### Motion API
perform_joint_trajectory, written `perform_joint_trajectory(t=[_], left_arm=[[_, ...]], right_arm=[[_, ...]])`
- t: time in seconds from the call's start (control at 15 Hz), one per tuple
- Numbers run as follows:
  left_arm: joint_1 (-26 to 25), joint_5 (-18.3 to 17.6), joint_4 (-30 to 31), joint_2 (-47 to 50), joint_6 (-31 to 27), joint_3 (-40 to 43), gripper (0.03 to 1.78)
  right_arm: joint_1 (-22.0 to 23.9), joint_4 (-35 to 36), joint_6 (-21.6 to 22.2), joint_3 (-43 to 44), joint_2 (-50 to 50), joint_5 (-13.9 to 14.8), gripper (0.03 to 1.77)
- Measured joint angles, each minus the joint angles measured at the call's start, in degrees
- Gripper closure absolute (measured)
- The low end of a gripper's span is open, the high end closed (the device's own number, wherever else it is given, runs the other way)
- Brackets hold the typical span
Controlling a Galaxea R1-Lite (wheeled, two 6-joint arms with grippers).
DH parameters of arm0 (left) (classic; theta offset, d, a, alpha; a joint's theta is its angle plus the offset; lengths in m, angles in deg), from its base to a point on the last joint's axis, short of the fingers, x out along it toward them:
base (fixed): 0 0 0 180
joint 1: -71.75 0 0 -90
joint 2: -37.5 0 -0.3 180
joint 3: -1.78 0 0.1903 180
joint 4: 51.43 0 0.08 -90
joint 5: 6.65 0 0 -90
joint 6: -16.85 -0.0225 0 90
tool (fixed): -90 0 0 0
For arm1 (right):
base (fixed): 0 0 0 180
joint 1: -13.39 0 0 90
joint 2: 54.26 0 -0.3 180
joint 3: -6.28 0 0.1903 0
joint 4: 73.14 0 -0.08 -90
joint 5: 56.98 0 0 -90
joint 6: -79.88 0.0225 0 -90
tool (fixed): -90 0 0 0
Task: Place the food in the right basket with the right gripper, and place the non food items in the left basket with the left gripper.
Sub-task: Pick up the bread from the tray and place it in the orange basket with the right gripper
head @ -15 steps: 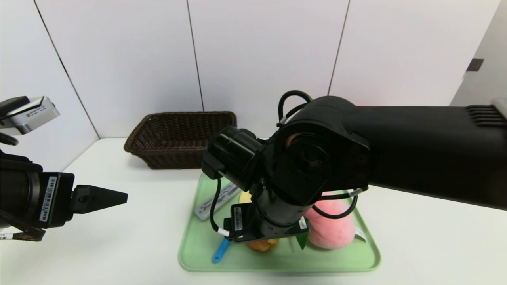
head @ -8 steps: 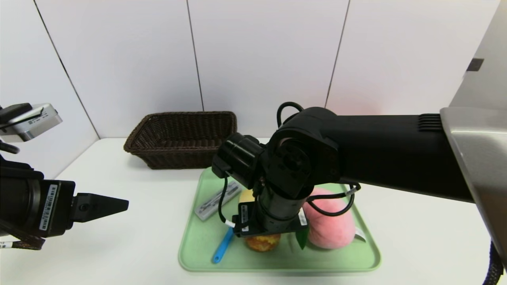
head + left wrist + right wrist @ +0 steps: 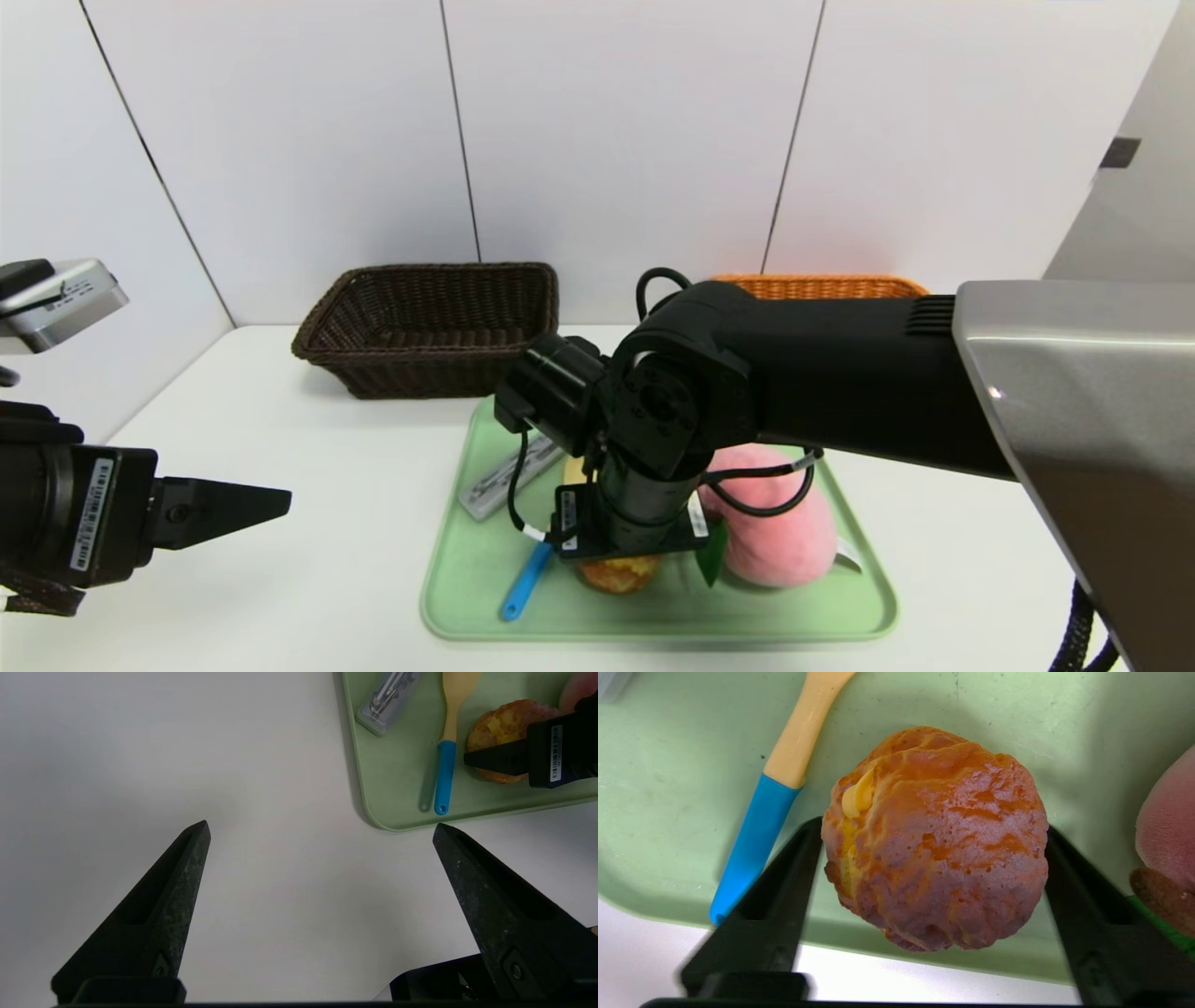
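Directions are given as on a clock face laid around the tray's middle in the head view, with twelve at the far side.

The white table point(image 3: 308, 579) is topped by a green tray point(image 3: 728, 618). A dark brown basket point(image 3: 420, 373) is set behind it at ten o'clock, and an orange basket point(image 3: 840, 287) at one o'clock, partly hidden by the right arm. The left gripper point(image 3: 321, 823) is held above the table at nine o'clock, off the tray; its fingers are spread wide and nothing is held. The right gripper point(image 3: 934, 830) is lowered over the tray at seven o'clock, where a bun point(image 3: 938, 849) sits between its two closing fingers, not yet gripped. A pink plush peach point(image 3: 780, 527) with a green leaf point(image 3: 711, 555) is seen at three o'clock on the tray. A spatula point(image 3: 528, 581) with a blue handle is laid at eight o'clock, just beside the bun and apart from it. A grey plastic case point(image 3: 495, 485) with a clear lid is placed at ten o'clock on the tray, slanted.
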Motion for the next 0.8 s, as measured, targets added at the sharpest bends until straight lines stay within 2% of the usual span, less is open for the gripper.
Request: perform_joint_trajectory(t=[0.13,0.4,0.8], left_arm=[[0.0,0.0,0.0,0.6,0.0,0.5,0.12],[0.0,0.0,0.1,1.4,0.1,1.4,0.12],[0.0,0.0,0.0,2.4,0.1,1.9,0.12]], right_arm=[[0.0,-0.1,0.0,0.0,0.1,-0.1,0.70],[-0.3,-0.2,-0.7,-0.1,-1.6,-0.1,0.98],[0.0,0.0,-3.0,-0.1,-12.2,-0.5,1.00]])
